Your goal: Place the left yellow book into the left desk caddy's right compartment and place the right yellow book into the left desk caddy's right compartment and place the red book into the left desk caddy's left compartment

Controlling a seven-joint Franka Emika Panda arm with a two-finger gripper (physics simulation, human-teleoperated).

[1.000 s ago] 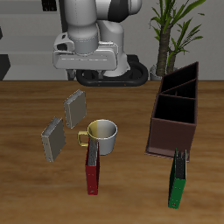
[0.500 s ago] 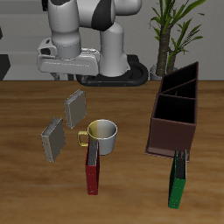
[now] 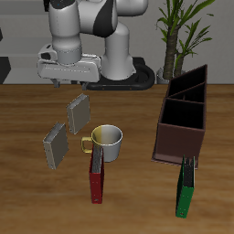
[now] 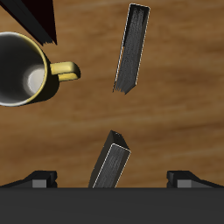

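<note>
Two thin grey-looking books stand tilted on the table. The left yellow book [image 3: 79,113] [image 4: 109,163] is farther back, and the right yellow book [image 3: 56,145] [image 4: 131,48] is nearer the front edge. Beside the mug, the red book [image 3: 96,174] [image 4: 35,16] stands on its edge. The left desk caddy [image 3: 163,137], a long dark-brown box with inner partitions, holds nothing that I can see. My gripper [image 3: 66,79] [image 4: 112,179] hovers open above the table behind the left yellow book, which shows between its fingers in the wrist view.
A white mug [image 3: 107,139] with a yellow handle stands between the books and the caddy. A green book [image 3: 186,187] leans at the caddy's front end. A potted plant [image 3: 178,27] stands behind the caddy.
My gripper has moved sideways away from the caddy and a little lower, ending above and behind the grey books. Nothing on the table has moved.
</note>
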